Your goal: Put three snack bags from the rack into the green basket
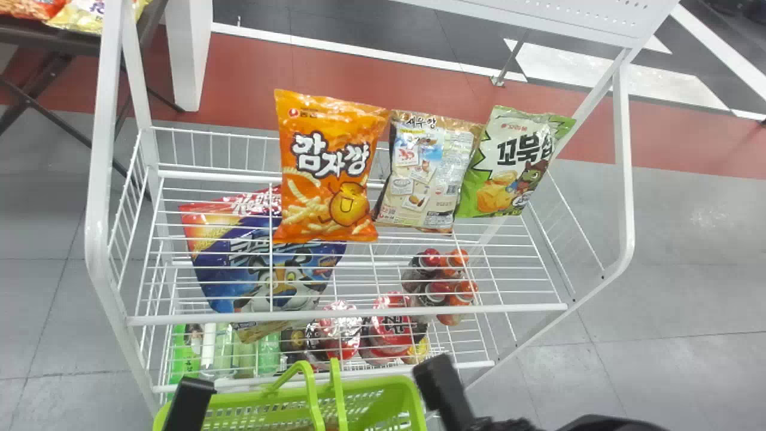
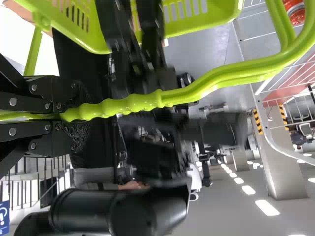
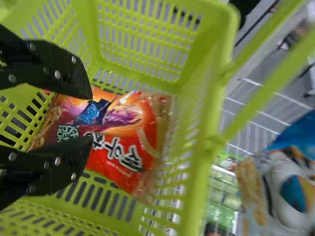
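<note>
At the head view's bottom edge, a black part of my right gripper (image 1: 446, 392) shows by the green basket's (image 1: 413, 395) right end and a black part of my left gripper (image 1: 190, 402) by its left end. In the left wrist view, my left gripper (image 2: 61, 117) is shut on the basket handles (image 2: 197, 91). My right gripper (image 3: 90, 117) stands open over a red snack bag (image 3: 123, 152) lying in the basket in the right wrist view. On the rack's upper shelf stand an orange bag (image 1: 329, 167), a tan one (image 1: 428, 173) and a green one (image 1: 511, 161).
The white rack (image 1: 359, 312) stands directly beyond the basket. Its lower level holds a large blue cereal bag (image 1: 263, 263), green bottles (image 1: 245, 353), red cups (image 1: 389, 329) and red-capped bottles (image 1: 440, 287). A dark table (image 1: 72, 36) with more bags is at the back left.
</note>
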`<state>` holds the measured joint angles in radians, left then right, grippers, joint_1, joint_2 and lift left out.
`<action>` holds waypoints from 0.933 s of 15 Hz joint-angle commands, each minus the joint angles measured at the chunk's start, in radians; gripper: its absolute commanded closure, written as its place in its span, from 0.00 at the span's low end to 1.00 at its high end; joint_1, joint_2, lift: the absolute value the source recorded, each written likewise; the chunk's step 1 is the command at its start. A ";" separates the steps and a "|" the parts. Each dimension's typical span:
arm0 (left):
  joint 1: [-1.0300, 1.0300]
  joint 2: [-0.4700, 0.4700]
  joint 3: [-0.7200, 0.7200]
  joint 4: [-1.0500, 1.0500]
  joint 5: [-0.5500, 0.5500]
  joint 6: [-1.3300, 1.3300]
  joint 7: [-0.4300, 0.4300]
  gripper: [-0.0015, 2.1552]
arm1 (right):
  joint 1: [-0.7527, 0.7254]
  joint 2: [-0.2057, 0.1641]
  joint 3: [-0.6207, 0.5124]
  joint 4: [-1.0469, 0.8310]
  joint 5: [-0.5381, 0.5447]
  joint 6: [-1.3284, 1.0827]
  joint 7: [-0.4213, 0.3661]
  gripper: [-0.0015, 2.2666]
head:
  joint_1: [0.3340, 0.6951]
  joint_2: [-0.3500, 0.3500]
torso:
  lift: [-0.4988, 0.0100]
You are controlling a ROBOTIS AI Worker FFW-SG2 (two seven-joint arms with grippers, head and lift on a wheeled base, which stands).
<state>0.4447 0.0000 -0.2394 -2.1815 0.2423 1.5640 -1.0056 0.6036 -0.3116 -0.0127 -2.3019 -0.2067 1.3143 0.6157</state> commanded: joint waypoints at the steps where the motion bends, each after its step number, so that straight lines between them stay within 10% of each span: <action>1: 0.000 -0.003 -0.001 0.000 -0.001 0.007 0.001 0.62 | 0.035 0.012 -0.121 -0.110 -0.060 0.017 0.012 0.07 | 1.00 0.00 | 0.98; 7: 0.011 -0.003 -0.011 -0.001 -0.005 0.007 0.004 0.62 | -0.005 0.080 -0.242 -0.156 -0.157 -0.324 -0.039 0.08 | 1.00 0.00 | 0.98; 14: 0.009 -0.003 -0.031 0.002 -0.023 0.007 0.012 0.62 | -0.228 0.114 0.100 0.266 0.015 -1.149 -0.375 0.08 | 1.00 0.00 | 0.98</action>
<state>0.4566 0.0000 -0.2697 -2.1820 0.2204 1.5640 -0.9954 0.4336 -0.1993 0.0202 -2.1260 -0.2356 0.2568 0.2769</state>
